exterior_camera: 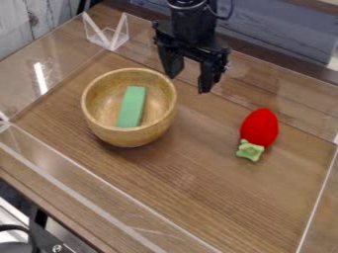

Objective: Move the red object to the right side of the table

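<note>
Right of wooden bowl: red object, glossy, likely light, slippery; grasp across red body. Gripper spread wide, empty.

The gripper hangs open above the table, seemingly empty. The wooden bowl holding a green block sits below-left; the red object lies lower right.

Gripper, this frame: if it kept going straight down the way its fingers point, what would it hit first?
Most likely bare table. The open gripper points down just right of the wooden bowl, well away from the red object. Depth is unclear, so the bowl's rim might be clipped.
</note>
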Tool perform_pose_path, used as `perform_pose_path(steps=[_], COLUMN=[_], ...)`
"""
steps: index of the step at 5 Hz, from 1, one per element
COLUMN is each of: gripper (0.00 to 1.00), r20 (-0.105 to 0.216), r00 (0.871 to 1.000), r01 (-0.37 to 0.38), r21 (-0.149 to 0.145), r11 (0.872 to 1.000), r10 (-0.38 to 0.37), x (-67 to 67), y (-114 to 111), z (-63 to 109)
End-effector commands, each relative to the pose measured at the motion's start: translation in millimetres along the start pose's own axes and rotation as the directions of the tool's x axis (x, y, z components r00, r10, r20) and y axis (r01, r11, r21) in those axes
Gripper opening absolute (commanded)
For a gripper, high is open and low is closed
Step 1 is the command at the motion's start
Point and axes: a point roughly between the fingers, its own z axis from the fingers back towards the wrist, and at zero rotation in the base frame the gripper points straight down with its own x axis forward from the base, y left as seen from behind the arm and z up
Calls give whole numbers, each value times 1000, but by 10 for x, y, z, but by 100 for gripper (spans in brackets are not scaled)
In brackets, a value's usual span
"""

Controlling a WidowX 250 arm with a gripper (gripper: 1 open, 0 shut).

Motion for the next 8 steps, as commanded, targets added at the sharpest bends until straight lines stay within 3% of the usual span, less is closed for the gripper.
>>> perform_pose_path(steps=[1, 3, 4, 5, 6, 8], gripper=[100, 100, 0, 100, 100, 100], r20=[39, 33, 34, 36, 48, 57], r00=[998, 999, 998, 996, 997, 998], r01=[42, 4, -55, -85, -60, -22], r21=[5, 9, 21, 19, 1, 6], r11=[999, 1000, 998, 996, 998, 1000], r10=[-42, -4, 55, 84, 60, 22], x=[68, -52, -28, -9, 10, 78], y=[90, 45, -44, -127, -134, -32], z=[62, -168, -90, 20, 22, -135])
